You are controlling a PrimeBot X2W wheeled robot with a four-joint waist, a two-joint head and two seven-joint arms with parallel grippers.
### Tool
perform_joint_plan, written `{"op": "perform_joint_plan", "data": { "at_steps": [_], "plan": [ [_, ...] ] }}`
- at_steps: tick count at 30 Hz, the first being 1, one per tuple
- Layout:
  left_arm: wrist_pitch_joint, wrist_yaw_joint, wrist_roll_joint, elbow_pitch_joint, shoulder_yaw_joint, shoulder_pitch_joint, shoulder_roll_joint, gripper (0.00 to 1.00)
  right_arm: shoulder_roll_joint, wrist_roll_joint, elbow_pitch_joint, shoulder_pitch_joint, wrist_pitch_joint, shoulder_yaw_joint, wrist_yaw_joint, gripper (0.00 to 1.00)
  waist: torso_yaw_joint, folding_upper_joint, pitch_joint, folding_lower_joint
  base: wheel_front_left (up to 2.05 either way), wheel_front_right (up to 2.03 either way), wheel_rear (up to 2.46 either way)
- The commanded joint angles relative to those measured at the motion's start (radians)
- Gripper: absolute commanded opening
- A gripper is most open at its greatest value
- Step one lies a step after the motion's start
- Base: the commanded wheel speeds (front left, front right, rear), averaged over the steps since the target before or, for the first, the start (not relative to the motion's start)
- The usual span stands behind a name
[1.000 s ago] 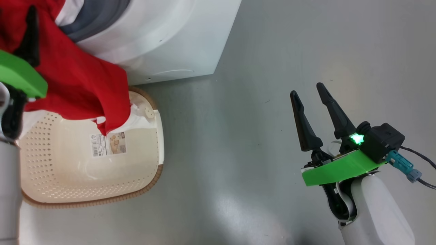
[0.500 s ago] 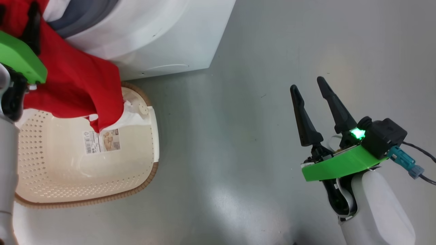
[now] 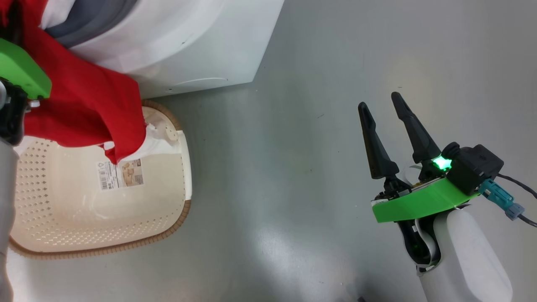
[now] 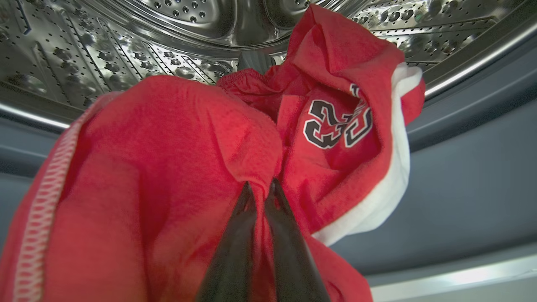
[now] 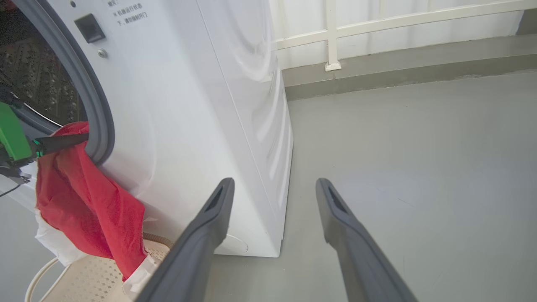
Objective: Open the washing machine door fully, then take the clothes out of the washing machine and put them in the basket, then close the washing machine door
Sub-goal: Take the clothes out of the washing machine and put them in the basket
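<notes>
Red clothes [image 4: 168,167] with white trim spill from the washing machine's [image 3: 188,42] steel drum [image 4: 168,25] over its grey gasket [image 4: 461,167]. My left gripper [image 4: 260,184] is shut, pinching a fold of the red fabric at the drum's mouth. The clothes [image 3: 84,109] hang down the machine's front, and their lower end reaches the far rim of the cream basket [image 3: 176,218] on the floor. My right gripper [image 3: 378,100] is open and holds nothing, well to the right over bare floor. The washing machine door is out of view.
The basket holds only a paper sticker [image 3: 119,174] on its bottom and the lower end of the hanging clothes. Grey floor [image 3: 293,167] stretches right of the machine. In the right wrist view a white railing [image 5: 331,37] and a low kerb run along the back.
My left gripper has closed on the red fabric. The head camera has shifted a little, so basket and machine sit further left. The right gripper has hardly moved.
</notes>
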Motion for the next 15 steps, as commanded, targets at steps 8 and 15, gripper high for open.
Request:
{"op": "perform_joint_plan", "data": {
  "at_steps": [8, 15],
  "plan": [
    [-0.100, -0.003, -0.069, -0.011, -0.046, -0.027, 0.075, 0.00, 0.008, -0.001, -0.027, 0.009, -0.005, 0.006, 0.002, 1.00, 0.008, 0.0000, -0.012, 0.0000, 0.00, 0.00, 0.00],
    [-0.206, -0.003, -0.116, -0.069, -0.086, 0.027, 0.102, 0.00, 0.008, -0.004, -0.028, 0.022, -0.005, -0.003, 0.002, 1.00, 0.019, 0.0000, -0.030, 0.0000, 0.00, 0.00, 0.00]
  ]
}}
